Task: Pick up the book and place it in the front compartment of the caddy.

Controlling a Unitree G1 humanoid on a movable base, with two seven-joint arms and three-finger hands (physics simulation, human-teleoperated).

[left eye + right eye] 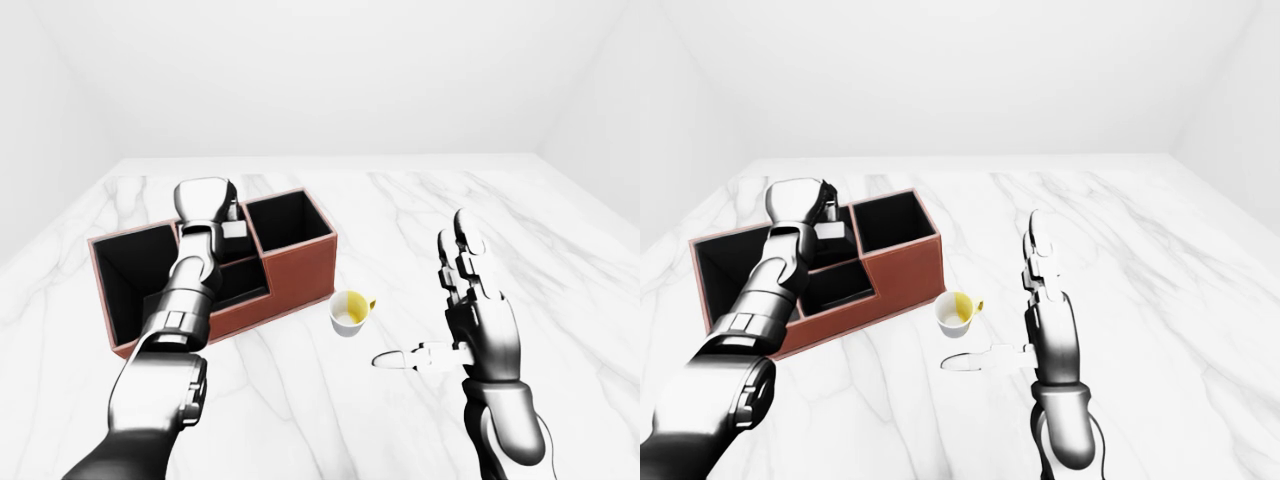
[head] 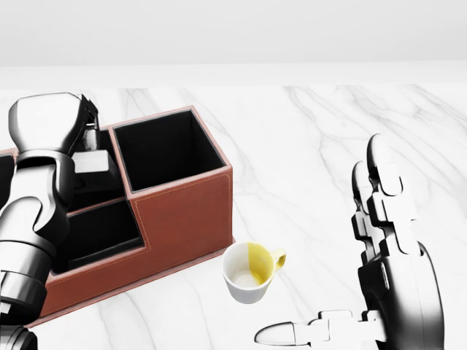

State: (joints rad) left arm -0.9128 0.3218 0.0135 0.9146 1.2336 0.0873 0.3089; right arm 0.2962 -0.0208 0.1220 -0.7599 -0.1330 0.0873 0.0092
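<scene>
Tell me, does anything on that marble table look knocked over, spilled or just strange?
Nothing stands out: the cup is upright on the marble table beside the brown caddy, its mouth facing up. Nothing has spilled. The left hand hangs over the caddy with a pale block under it; the right hand hovers open.

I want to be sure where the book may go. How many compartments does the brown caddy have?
4 visible in the caddy: one large at the left-eye view's left, one square at upper right, one low at the bottom middle, and one behind the left hand, mostly hidden.
</scene>
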